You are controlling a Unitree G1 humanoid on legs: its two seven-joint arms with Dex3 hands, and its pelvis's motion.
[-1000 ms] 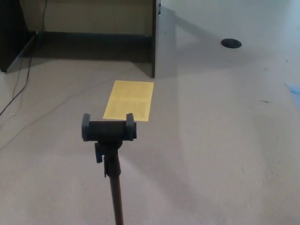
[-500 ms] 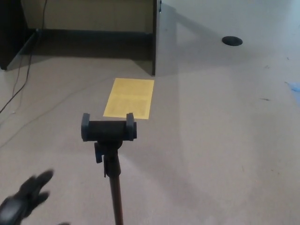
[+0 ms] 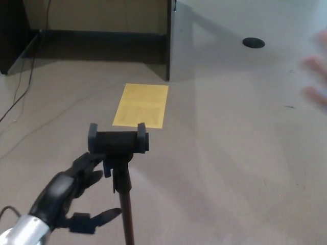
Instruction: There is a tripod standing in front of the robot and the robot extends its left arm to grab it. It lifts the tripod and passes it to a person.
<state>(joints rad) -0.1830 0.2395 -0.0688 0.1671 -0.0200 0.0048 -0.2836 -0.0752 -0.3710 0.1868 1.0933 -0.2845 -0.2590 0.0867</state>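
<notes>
A black tripod [image 3: 122,173] stands upright in front of me, its phone clamp head [image 3: 118,141] at the top and its pole running down out of the picture. My left hand [image 3: 69,196] has come in from the lower left, open, fingers spread toward the clamp and thumb pointing at the pole; it sits just left of the pole without gripping it. At the right edge a person's hand [image 3: 317,69] shows, blurred. My right hand is out of sight.
A yellow sheet [image 3: 141,105] lies on the beige floor beyond the tripod. A dark desk panel [image 3: 167,41] stands behind it, with cables [image 3: 23,87] trailing at the left. A round black floor cap [image 3: 253,43] sits far right.
My left hand rose from the bottom left corner and moved right, up to the tripod's pole and clamp. A person's hand appeared at the right edge. The tripod stayed put.
</notes>
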